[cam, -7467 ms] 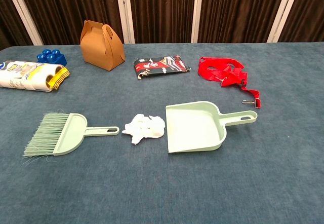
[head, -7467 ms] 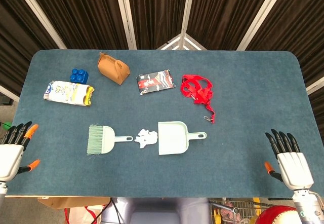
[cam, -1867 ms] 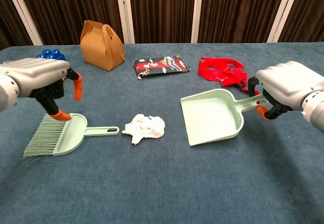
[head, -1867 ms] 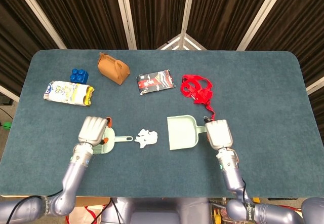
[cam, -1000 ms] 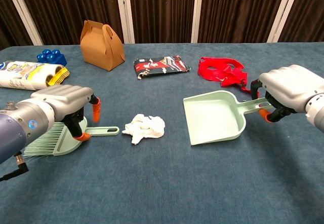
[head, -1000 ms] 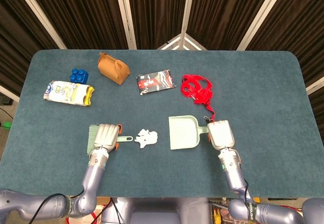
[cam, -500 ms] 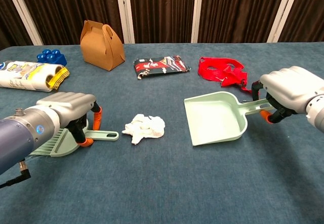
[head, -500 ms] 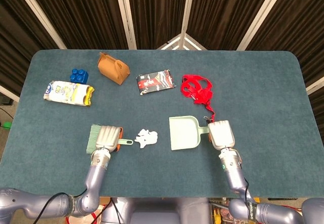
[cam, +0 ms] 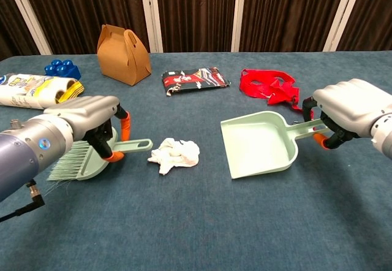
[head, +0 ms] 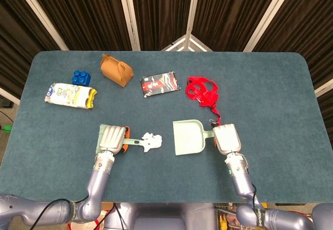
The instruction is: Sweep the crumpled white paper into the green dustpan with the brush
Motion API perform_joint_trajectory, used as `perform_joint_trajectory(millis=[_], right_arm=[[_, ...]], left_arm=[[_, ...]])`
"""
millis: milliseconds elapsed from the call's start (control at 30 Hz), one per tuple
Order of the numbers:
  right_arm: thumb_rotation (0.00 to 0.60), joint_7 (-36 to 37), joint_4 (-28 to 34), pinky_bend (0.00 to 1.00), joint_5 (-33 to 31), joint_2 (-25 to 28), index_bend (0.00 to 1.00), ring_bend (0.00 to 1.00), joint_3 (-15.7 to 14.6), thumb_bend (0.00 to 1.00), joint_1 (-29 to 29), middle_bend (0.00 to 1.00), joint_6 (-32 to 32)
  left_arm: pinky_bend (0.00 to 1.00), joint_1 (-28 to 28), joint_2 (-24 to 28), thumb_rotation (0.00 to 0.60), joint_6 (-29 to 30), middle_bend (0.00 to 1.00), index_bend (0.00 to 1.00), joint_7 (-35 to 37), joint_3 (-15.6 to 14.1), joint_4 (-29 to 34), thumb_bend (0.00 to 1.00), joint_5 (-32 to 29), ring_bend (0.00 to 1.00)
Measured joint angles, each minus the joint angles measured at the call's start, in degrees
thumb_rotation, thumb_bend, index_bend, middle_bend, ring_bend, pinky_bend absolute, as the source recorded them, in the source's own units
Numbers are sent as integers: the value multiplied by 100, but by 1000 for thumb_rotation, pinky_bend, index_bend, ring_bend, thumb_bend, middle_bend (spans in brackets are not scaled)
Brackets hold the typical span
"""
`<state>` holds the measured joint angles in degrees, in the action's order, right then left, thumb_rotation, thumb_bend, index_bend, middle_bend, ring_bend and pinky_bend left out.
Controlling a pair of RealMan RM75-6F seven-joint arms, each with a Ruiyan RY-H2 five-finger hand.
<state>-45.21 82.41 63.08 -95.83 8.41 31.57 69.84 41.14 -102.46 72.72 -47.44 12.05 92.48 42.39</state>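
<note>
— What are the two hands doing?

— The left hand (cam: 92,121) grips the brush (cam: 92,156) by the base of its handle, with the handle pointing at the crumpled white paper (cam: 174,154) and its tip just beside it. The bristles point away to the left. The right hand (cam: 349,108) is wrapped around the handle of the green dustpan (cam: 260,145), which is tipped with its open front edge low and facing the paper.

— And the paper itself?

— On the blue table (head: 270,84) between brush and dustpan, closer to the brush and apart from the pan's lip.

— Anything else on the table?

— Along the far side: a white and yellow packet (head: 70,96), a blue block (head: 80,77), a brown paper box (head: 116,69), a dark printed pouch (head: 160,84) and a red strap (head: 204,93).
</note>
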Motion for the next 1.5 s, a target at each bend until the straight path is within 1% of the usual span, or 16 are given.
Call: perform_joint_trajectory(millis=[233,333,433,600,700,833,967,1133,1233,1400,1500], right_arm=[[600,-241,198,804,-107,18,695,803,7,499,21,844,34],[600,-317,267,804,-116,43,695,803,8,500,33,844,57],[600,-349,329,804,-121,78,695,803,12,499,42,844,76],[600,-386,413,804,-162,128,695,803,28,500,53,844,90],[600,-432,450,804,-164,109,695,803,27,499,59,844,122],[600,-459,505,804,-179,109,695,803,25,499,65,844,151],[600,-467,535,804,-181,119,695,803,-22,500,49,844,173],[600,-452,555,804,-175,135,695,803,-50,499,42,844,170],[600,-456,551,804,-167,131,695,803,-62,499,57,844,152],[600,-428,571,804,-150,160,696,803,-84,500,45,844,163],[600,-396,567,804,-155,178,696,803,-81,500,40,844,163]], left_arm=[[1000,-31,-46,600,30,1000,773,454,124,142,592,257,1000],[1000,-40,-142,600,45,1000,778,628,155,180,596,380,1000],[1000,-51,-251,600,48,1000,787,766,213,266,607,374,1000],[1000,-25,-460,600,100,1000,790,982,456,500,609,332,1000],[1000,13,-552,600,137,1000,790,1062,529,590,609,427,1000],[1000,81,-712,600,178,1000,790,1134,690,729,609,350,1000],[1000,178,-882,600,150,1000,790,1225,800,686,609,338,1000],[1000,299,-1144,600,94,1000,790,1339,880,468,609,339,1000],[1000,413,-1326,600,70,1000,790,1403,993,294,609,371,1000],[1000,654,-1576,600,63,1000,786,1528,1250,3,608,618,1000],[1000,752,-1649,600,79,1000,782,1638,1354,-76,608,843,1000]])
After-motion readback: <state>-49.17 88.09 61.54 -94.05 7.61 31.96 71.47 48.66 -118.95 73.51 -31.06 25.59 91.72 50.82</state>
